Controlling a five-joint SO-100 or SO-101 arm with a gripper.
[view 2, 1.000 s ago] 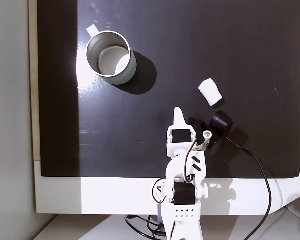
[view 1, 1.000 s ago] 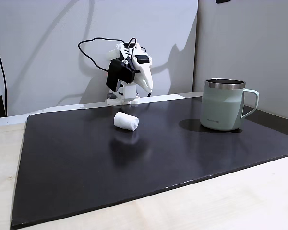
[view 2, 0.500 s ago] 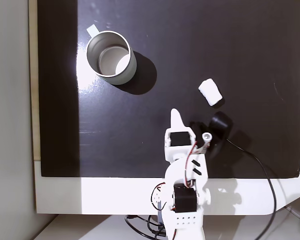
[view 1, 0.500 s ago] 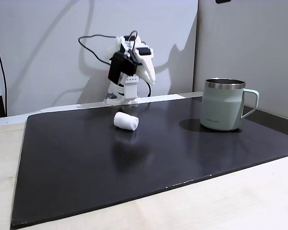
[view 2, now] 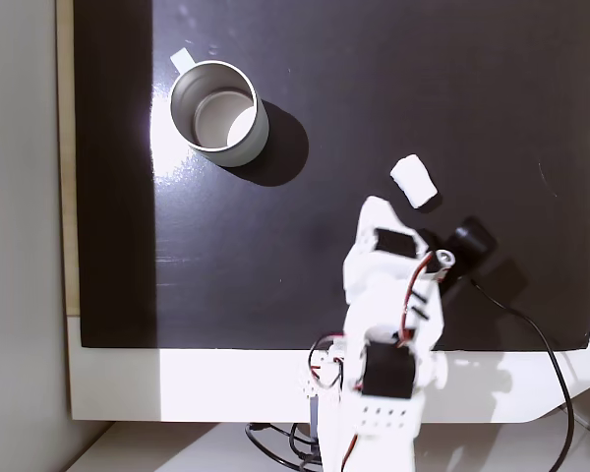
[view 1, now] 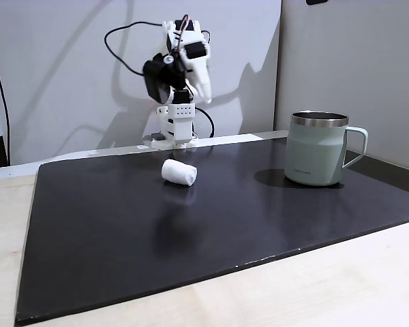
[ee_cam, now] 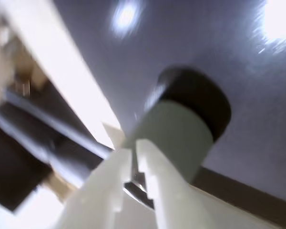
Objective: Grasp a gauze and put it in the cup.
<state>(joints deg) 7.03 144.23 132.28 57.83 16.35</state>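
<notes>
White soft gauze (view 1: pixel 179 172) roll, lying sideways

Mat (view 1: pixel 191 231): dark, smooth sheet with a dull sheen that returns lamp glare. Table (view 1: pixel 341 286): pale wood with faint grain, matt. Cup (view 1: pixel 316 148): mint-green matt coating, bare polished steel rim, metallic inside wall. Gauze (view 1: pixel 178 172): soft white cloth, slightly fuzzy. Arm (view 2: pixel 388 324): white moulded plastic, lightly glossy, with black motor housings and a black rubbery cable (view 2: pixel 541 344).
</notes>
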